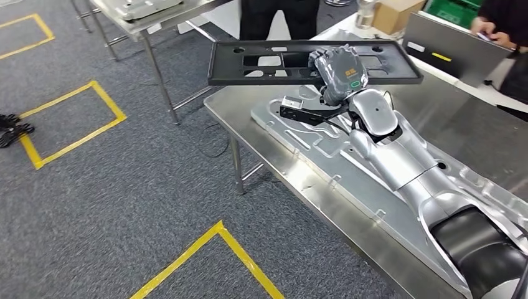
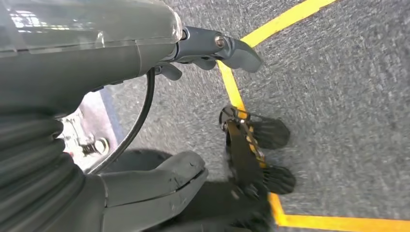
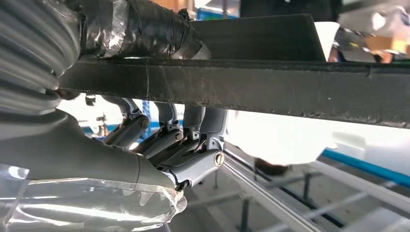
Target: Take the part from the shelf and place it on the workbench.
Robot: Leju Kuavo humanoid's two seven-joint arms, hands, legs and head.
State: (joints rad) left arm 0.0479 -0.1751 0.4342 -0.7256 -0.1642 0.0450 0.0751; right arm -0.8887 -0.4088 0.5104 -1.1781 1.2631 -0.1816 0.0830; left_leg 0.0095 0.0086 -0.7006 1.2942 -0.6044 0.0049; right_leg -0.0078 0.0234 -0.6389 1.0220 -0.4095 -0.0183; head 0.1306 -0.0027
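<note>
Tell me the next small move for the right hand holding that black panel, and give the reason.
Probably lower it. The right hand grips the black panel roughly level, held in the air above the steel workbench, which already carries a silver stamped sheet. Its thumb reaches under the panel's edge, so it likely should descend before letting go.

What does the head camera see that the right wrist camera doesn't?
Head view alone: the whole black part held above the steel workbench, the grey carpet with yellow tape squares, and people behind the bench. Right wrist view alone: the fingers curled over the part's edge, close up. Both share the right hand gripping the black part.
</note>
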